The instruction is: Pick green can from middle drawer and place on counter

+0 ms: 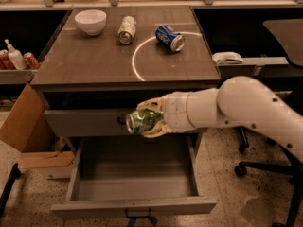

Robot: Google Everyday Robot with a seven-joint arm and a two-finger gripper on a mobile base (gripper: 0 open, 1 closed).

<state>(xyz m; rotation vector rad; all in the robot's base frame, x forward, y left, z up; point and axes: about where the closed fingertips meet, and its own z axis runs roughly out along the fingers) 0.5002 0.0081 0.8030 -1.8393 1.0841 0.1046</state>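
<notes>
The gripper (147, 119) is shut on the green can (140, 120) and holds it on its side, silver end to the left. It hangs above the open middle drawer (135, 207), in front of the upper drawer front and just below the counter's front edge. The white arm reaches in from the right. The drawer's inside shows bare grey. The counter (94, 63) with its thin white arc lies behind and above the can.
On the counter lie a white bowl (90, 21), a pale silvery-beige can (126, 29) and a blue can (170, 37). A cardboard box (26, 131) stands left of the cabinet. An office chair base (265, 167) is at the right. A left side shelf holds bottles (14, 58).
</notes>
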